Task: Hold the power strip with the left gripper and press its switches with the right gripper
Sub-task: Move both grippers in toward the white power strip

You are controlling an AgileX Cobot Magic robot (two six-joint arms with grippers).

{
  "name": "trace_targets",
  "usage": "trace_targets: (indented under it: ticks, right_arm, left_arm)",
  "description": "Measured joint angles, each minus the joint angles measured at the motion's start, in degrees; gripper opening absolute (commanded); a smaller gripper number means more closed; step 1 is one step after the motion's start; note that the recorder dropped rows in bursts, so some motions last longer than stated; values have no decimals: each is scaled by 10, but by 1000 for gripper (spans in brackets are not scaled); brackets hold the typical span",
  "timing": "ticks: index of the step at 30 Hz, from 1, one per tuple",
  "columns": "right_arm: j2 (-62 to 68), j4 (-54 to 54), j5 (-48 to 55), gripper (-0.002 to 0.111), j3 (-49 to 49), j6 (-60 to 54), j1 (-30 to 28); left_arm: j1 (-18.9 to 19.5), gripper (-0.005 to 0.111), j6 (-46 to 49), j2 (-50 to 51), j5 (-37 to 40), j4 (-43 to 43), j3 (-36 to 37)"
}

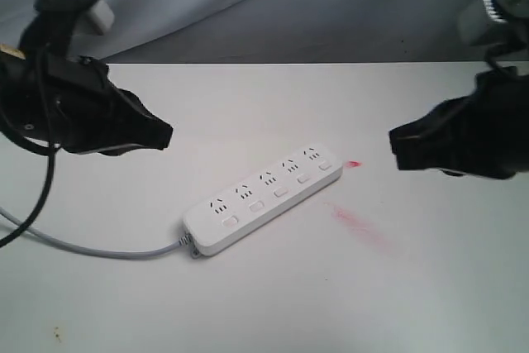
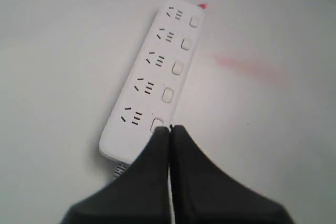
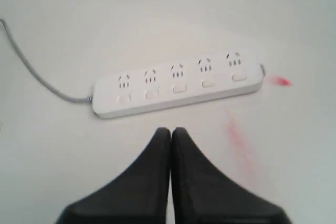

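The white power strip (image 1: 263, 197) lies diagonally on the white table, its grey cord (image 1: 91, 245) trailing off to the left. Its five switches (image 1: 281, 192) run along its near edge. My left gripper (image 1: 165, 134) hovers left of and above the strip, shut and empty. In the left wrist view the power strip (image 2: 149, 82) sits just beyond the left gripper (image 2: 169, 128). My right gripper (image 1: 395, 145) hangs to the right of the strip, shut with nothing held. The right wrist view has the power strip (image 3: 178, 85) ahead of the right gripper (image 3: 171, 130), apart from it.
A pink smear (image 1: 359, 227) and a small red mark (image 1: 354, 164) stain the table (image 1: 264, 303) right of the strip. A grey backdrop (image 1: 289, 6) rises behind the table's far edge.
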Motion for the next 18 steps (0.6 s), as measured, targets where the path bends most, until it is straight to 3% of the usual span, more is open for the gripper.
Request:
trace_targets:
  ticks: [10, 18]
  right_arm:
    - [247, -40, 131, 0, -250, 15, -18]
    - [386, -46, 148, 0, -326, 21, -74]
  left_arm:
    - [0, 0, 215, 132, -6, -71, -2]
    - [0, 0, 260, 212, 39, -27, -58]
